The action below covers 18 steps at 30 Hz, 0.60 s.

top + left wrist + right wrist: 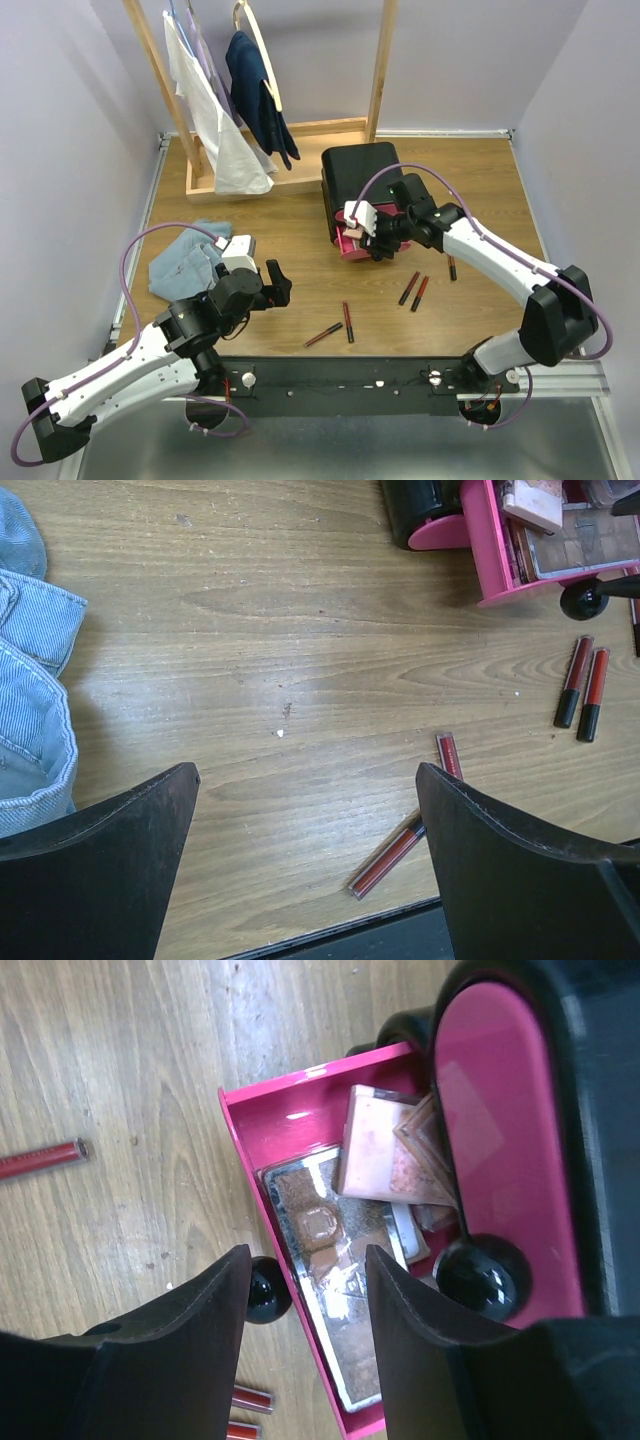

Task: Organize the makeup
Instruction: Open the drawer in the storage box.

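The black box (pixel 360 172) has its lowest pink drawer (pixel 245 1150) pulled out. Inside lie a long silver-edged eyeshadow palette (pixel 318 1228) and pink-brown palettes (pixel 375 1145). My right gripper (pixel 307 1260) is open and hangs over the drawer's front wall, its left finger beside the black knob (pixel 267 1293). In the top view that right gripper (pixel 375 240) is at the drawer. Several lip tubes lie on the wood: one pair (pixel 348 322) at the near middle and another pair (pixel 414 290) to the right. My left gripper (pixel 270 285) is wide open above bare wood, with two tubes (pixel 390 855) by its right finger.
A crumpled light blue cloth (pixel 190 262) lies behind my left arm. A wooden clothes rack (pixel 260 160) with hanging garments stands at the back. Another lip tube (pixel 452 267) lies under the right arm. A closed pink drawer front (pixel 500 1140) sits above the open one.
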Available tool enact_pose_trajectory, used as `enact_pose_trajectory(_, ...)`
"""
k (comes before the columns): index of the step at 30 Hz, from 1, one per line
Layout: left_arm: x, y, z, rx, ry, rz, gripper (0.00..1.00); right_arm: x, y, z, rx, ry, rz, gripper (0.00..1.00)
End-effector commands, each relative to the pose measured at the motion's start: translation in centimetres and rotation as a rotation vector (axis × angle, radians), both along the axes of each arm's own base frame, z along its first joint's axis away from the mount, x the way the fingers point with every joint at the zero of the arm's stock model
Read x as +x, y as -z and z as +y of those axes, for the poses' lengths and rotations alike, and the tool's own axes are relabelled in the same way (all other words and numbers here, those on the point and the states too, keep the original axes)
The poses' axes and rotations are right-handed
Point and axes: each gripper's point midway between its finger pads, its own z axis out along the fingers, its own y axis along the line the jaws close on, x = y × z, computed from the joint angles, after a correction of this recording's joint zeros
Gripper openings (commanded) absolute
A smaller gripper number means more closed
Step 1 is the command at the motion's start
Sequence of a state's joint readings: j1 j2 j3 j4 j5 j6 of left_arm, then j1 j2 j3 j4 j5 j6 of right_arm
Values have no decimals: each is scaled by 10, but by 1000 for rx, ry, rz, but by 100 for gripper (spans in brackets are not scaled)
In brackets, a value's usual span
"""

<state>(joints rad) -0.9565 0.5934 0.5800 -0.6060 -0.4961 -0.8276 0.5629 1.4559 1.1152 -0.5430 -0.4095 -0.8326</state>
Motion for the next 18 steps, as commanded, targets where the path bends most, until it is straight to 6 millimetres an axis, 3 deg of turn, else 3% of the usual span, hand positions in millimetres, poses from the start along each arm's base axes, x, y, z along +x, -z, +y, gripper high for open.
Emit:
enact_pose_trajectory(1,0,0,-1,-21,2,-7,99,5,9,-1,-38,-25,5,56)
enact_pose_trajectory(5,0,1,-1,-23,1,-7,99,3,17,1,-49,-44,32,51)
enact_pose_trajectory(10,0,1,-1,-21,0,-8,99,4,18,3,-51,-58,36,32)
enact_pose_trajectory(15,0,1,-1,-21,0,-8,99,15,-4,8,-23,-56,-20,13)
enact_pose_trajectory(18,1,1,-1,-21,1,-10,99,28,-24,13,5,-28,-79,9)
